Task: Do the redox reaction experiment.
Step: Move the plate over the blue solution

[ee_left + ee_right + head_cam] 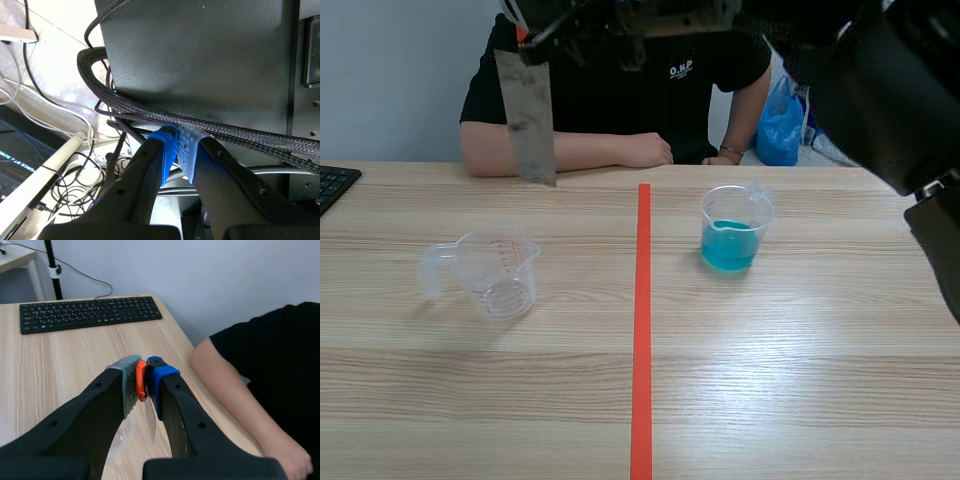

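A grey metal strip [528,118] with an orange end hangs upright over the table's far left, above and behind the empty clear measuring cup [500,272]. My right gripper [535,38], on the arm crossing the top from the right, is shut on the strip's orange end [141,380]; the strip's thin edge [151,423] shows below the fingers. A clear beaker [734,226] with blue liquid stands right of the red tape line. My left gripper [177,146] is shut on nothing, its pads touching, facing cables and a black housing; it does not show in the scene view.
A person in a black shirt sits across the table, forearms [590,152] resting on its far edge just behind the hanging strip. A black keyboard [334,186] lies at the far left edge. A blue bag [780,125] sits behind the table at right.
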Controlling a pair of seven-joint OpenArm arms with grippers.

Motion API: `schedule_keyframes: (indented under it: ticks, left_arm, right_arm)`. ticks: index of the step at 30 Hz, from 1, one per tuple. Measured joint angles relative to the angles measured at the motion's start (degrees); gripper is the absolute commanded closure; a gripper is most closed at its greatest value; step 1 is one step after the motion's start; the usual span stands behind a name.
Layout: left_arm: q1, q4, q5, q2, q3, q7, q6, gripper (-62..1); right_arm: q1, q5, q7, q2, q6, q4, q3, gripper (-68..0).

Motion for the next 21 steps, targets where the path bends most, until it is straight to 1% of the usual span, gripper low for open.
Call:
schedule_keyframes:
  ticks: [6, 11, 17, 21]
  left_arm:
    - [0.0, 0.0, 0.0, 0.0, 0.0, 0.0, 0.0, -4.2]
    - [0.0, 0.0, 0.0, 0.0, 0.0, 0.0, 0.0, -4.2]
    - [0.0, 0.0, 0.0, 0.0, 0.0, 0.0, 0.0, -4.2]
    - [0.0, 0.0, 0.0, 0.0, 0.0, 0.0, 0.0, -4.2]
  right_arm:
    - [0.0, 5.9, -8.9, 0.0, 0.0, 5.7, 6.8, -0.6]
    - [0.0, 8.8, -14.8, 0.0, 0.0, 6.3, 13.0, -0.6]
    - [0.0, 9.4, -19.6, 0.0, 0.2, 6.2, 21.7, -0.6]
    - [-0.7, 9.5, -21.8, 0.0, 2.1, 6.2, 27.1, -0.6]
